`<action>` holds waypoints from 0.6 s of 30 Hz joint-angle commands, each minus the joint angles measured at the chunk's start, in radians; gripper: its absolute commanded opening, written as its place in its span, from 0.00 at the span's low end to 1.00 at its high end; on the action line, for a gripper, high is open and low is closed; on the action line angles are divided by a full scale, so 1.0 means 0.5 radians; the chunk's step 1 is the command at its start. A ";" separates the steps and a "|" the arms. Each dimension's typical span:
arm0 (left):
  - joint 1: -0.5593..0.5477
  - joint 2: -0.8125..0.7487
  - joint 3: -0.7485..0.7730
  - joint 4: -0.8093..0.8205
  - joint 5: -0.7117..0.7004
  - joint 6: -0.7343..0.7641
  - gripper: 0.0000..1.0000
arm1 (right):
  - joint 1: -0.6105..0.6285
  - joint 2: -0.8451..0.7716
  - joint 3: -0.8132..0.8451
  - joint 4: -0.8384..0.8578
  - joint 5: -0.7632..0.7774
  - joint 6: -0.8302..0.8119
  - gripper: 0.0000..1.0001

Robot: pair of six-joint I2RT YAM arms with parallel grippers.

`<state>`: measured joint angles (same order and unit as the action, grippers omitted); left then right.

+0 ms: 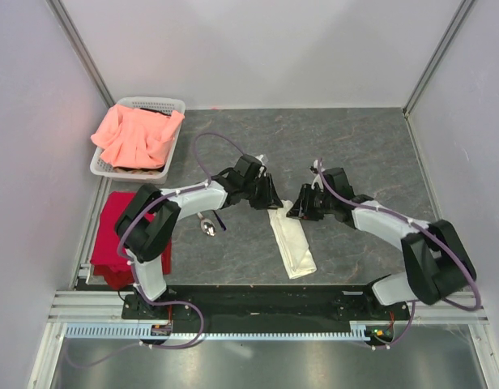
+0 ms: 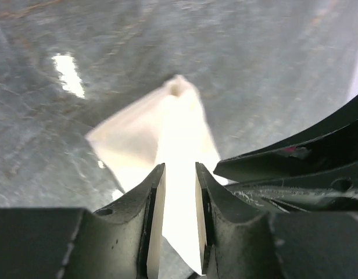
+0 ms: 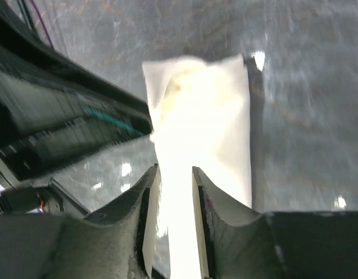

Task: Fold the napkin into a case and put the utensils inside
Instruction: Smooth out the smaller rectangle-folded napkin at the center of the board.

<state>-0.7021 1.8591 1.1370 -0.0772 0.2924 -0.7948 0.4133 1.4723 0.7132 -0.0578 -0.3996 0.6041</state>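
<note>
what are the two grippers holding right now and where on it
Neither holds anything; both are just above the far end of the case: the left gripper and the right gripper are each part open and empty.

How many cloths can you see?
3. A cream-white folded cloth lies mid-table, a salmon-pink cloth fills the white plastic basket far left, and a red cloth lies at the near left. More may hide in the basket.

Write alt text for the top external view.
The left gripper and right gripper hover over the far end of the case on the table. A spoon lies beside the left arm; a basket of salmon cloth sits far left.
</note>
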 commanded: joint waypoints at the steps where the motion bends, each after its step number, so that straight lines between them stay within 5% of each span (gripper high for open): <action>1: -0.038 -0.132 -0.019 0.001 0.081 0.019 0.34 | 0.023 -0.275 -0.162 -0.259 0.084 -0.033 0.39; 11: -0.148 0.125 0.082 0.029 0.197 -0.027 0.12 | 0.256 -0.705 -0.536 -0.158 0.087 0.267 0.15; 18: -0.099 0.294 0.101 -0.008 0.164 -0.049 0.07 | 0.428 -0.858 -0.828 0.020 0.112 0.500 0.13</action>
<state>-0.7673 1.9816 1.1587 -0.0719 0.3721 -0.8066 0.5907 1.0737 0.3733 -0.1226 -0.3618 0.7563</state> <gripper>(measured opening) 0.075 0.130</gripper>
